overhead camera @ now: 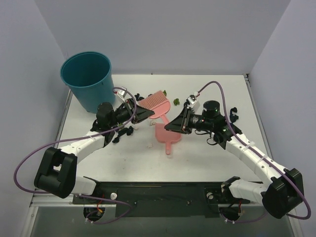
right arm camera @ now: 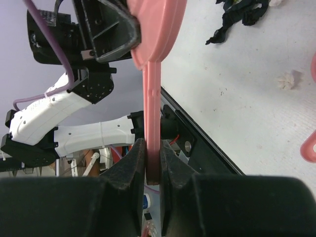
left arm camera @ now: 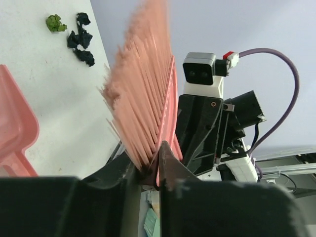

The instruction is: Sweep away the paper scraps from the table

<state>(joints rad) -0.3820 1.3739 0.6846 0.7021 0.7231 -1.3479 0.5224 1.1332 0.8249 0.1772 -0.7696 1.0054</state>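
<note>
A pink brush [overhead camera: 157, 101] hangs above the table [overhead camera: 207, 163] between both grippers. My left gripper [overhead camera: 144, 113] is shut on its bristle end; the left wrist view shows bristles [left arm camera: 143, 98] pinched between the jaws [left arm camera: 153, 165]. My right gripper [overhead camera: 171, 124] is shut on the brush handle [right arm camera: 152, 98], clamped at its tip [right arm camera: 153, 158]. Paper scraps lie around: black wads [overhead camera: 123, 132] under the left arm, a green wad [overhead camera: 176, 101] behind the brush, black wads [overhead camera: 232, 114] by the right arm, a whitish one [overhead camera: 149, 146]. Others show in the wrist views [left arm camera: 81, 39] [right arm camera: 242, 15].
A pink dustpan [overhead camera: 164, 134] lies flat on the table just below the grippers, handle toward me; its edge shows in the left wrist view [left arm camera: 17, 133]. A teal bucket [overhead camera: 89, 79] stands at the back left corner. Grey-lilac walls enclose the table.
</note>
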